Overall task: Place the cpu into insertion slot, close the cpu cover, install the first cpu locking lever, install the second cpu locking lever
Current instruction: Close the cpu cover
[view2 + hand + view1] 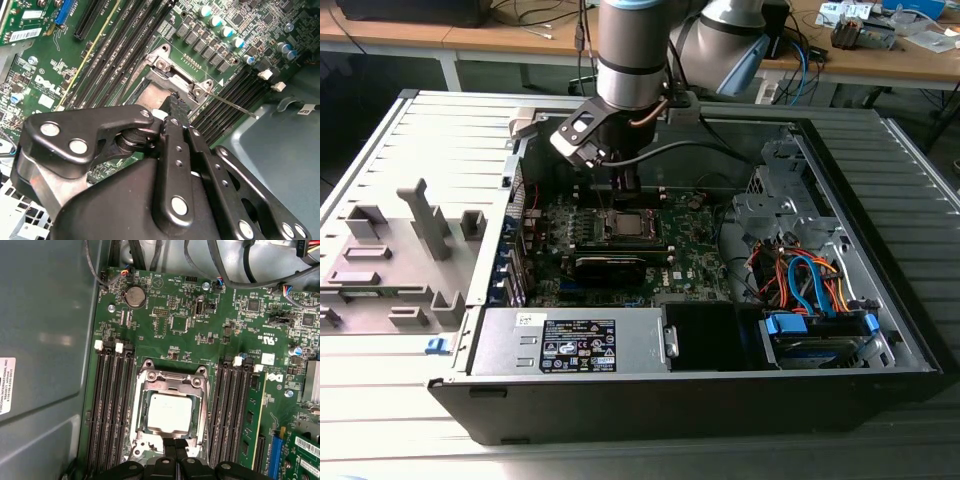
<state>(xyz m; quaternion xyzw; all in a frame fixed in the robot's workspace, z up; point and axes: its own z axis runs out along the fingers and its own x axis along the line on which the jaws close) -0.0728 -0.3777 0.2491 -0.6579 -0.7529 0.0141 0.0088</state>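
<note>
The cpu (170, 412) lies flat in the insertion slot (169, 447), showing a pale grey square top. The silver cpu cover (170, 380) is folded down around it, and the chip shows through its window. My gripper (175, 449) is shut, its black fingertips pressed together at the socket's edge with nothing visible between them. In the second wrist view the gripper (175, 101) touches down at the cpu cover (165, 75), and a thin locking lever (231, 103) sticks out from a socket corner. In the exterior view the gripper (625, 195) hangs just above the socket (625, 226).
Black memory slots (112, 405) run along both sides of the socket. A black card (610, 266), a power supply (570, 345) and a drive bay with blue and orange cables (810, 285) fill the open case. A grey fixture (400, 250) stands outside on the exterior view's left.
</note>
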